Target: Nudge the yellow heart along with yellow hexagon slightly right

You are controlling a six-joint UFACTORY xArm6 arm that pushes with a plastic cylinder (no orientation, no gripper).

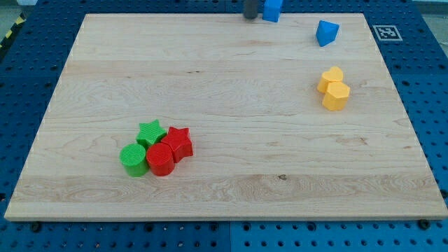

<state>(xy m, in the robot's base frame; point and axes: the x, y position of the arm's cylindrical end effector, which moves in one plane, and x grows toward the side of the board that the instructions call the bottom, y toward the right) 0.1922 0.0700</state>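
Note:
The yellow heart and the yellow hexagon sit touching each other at the view's right on the wooden board, the heart just above the hexagon. My tip is at the view's top edge, far up and to the left of the yellow pair, right beside a blue block.
A second blue block lies above the yellow pair. At the lower left a green star, a green cylinder, a red cylinder and a red star cluster together. A marker tag sits off the board's top right corner.

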